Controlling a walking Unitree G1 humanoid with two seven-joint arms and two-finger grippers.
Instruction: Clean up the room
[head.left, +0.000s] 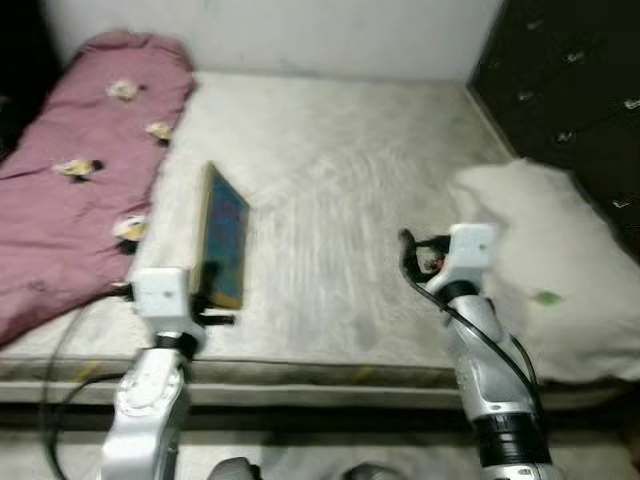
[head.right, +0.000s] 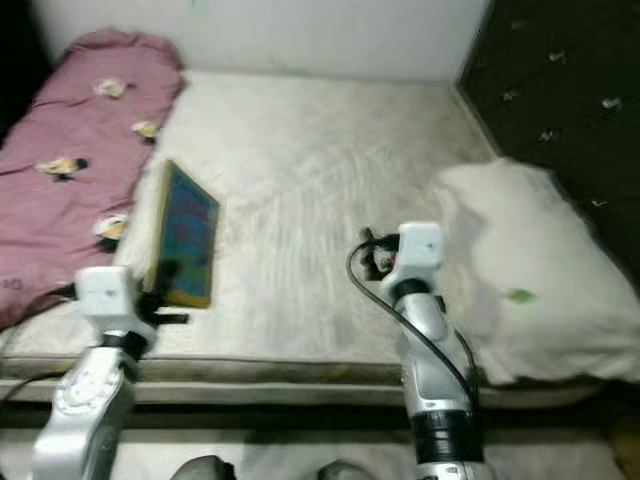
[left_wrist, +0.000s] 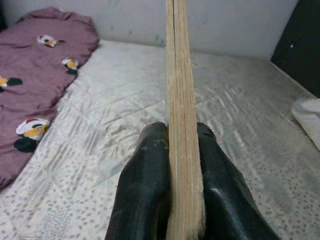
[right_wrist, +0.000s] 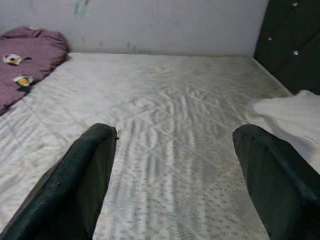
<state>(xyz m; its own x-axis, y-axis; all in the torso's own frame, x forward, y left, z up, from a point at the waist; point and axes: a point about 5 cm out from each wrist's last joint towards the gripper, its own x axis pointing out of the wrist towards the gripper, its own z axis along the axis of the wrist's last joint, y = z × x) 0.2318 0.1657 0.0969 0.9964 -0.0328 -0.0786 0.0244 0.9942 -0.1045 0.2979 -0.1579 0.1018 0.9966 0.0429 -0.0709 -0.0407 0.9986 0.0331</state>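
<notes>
**Left claw clamped on a board above the mattress; right claw spread wide and empty**

The left gripper (left_wrist: 175, 185) is closed tight on a thin wooden board, its two black fingers (left_wrist: 145, 190) pressed against either face with the bare wooden edge running up between them. The board is held on edge, tilted, over the near left part of the mattress (head.left: 340, 190), its blue face facing the middle of the bed. Its lower edge is clear of the mattress.

The right gripper (right_wrist: 175, 170) is spread wide, holding nothing, its fingers (right_wrist: 85, 180) poised above the near right part of the mattress and apart from the fabric.

The mattress is bare, pale and quilted, with a stitched diamond pattern. A light wall runs along its far edge. A dark tufted panel (head.left: 570, 90) stands along its right edge.

A pink blanket (head.left: 80, 170) with small cartoon patches lies heaped along the left edge, from the far left corner toward the near edge, just beside the board. A white pillow (head.left: 550, 270) rests at the right edge, close to the right arm, overhanging the near right corner. A small green mark shows on the pillow.
</notes>
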